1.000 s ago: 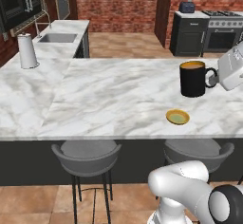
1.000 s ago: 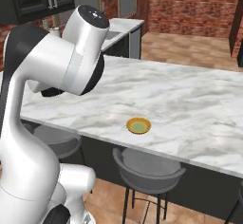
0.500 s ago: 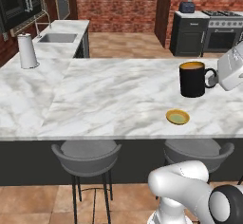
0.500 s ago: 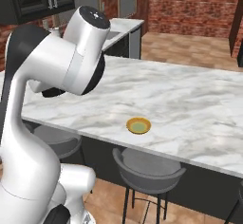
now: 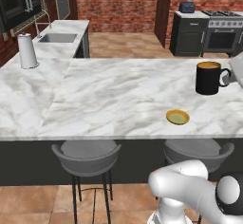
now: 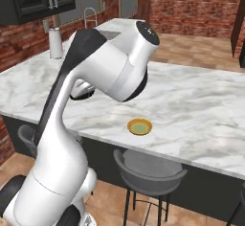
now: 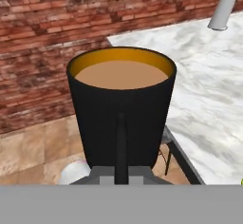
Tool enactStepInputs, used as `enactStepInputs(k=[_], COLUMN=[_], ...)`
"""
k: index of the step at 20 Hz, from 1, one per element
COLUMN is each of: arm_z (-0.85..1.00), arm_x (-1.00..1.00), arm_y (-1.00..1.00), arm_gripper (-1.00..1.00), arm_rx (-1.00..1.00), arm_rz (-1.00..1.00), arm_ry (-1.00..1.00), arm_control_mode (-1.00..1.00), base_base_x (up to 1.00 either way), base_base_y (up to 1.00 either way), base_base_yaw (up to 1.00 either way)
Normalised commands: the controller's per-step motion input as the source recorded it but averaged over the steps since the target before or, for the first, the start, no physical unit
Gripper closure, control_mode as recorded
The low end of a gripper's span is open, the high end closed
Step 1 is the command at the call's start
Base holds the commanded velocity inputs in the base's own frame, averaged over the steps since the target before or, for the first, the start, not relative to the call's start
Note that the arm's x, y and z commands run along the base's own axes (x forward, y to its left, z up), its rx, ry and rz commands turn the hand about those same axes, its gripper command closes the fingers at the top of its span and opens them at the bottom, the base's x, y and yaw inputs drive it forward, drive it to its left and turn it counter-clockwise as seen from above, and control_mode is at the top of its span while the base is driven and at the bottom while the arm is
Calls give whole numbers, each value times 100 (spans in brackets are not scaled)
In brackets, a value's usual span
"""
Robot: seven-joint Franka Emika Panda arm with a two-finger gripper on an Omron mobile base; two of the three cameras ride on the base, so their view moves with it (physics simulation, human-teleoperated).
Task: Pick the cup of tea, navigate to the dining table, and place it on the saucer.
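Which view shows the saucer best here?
The right base view: the saucer sits unobstructed, rim and greenish centre clear, near the dining table edge. The left base view shows it smaller.

Red brick wall (image 5: 123, 2) at 12 o'clock; terracotta tile floor (image 5: 128, 45); grey stools (image 5: 86, 154) at 6; black stove (image 5: 223, 31) at 1.

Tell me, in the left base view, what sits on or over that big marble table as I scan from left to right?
Tall white-grey cylinder near the left edge → sink with its faucet at the back → saucer near the front edge → cup of tea, held above the dining table by its handle.
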Motion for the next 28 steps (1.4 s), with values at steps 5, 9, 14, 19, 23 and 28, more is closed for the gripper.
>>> enactStepInputs(k=[5, 9, 14, 19, 23, 28], arm_z=[-17, -28, -59, -88, -68, -31], arm_x=[25, 45, 17, 31, 59, 56], arm_y=[-76, -38, -19, 26, 10, -2], arm_gripper=[100, 100, 100, 100, 100, 100], arm_rx=[5, 0, 0, 0, 4, 8], arm_rz=[23, 16, 10, 0, -1, -2], arm_ry=[0, 0, -5, 0, 0, 0], arm_control_mode=[-100, -100, -100, -100, -100, -100], base_base_x=[0, 0, 0, 0, 0, 0], base_base_y=[0, 0, 0, 0, 0, 0], base_base_yaw=[0, 0, 0, 0, 0, 0])
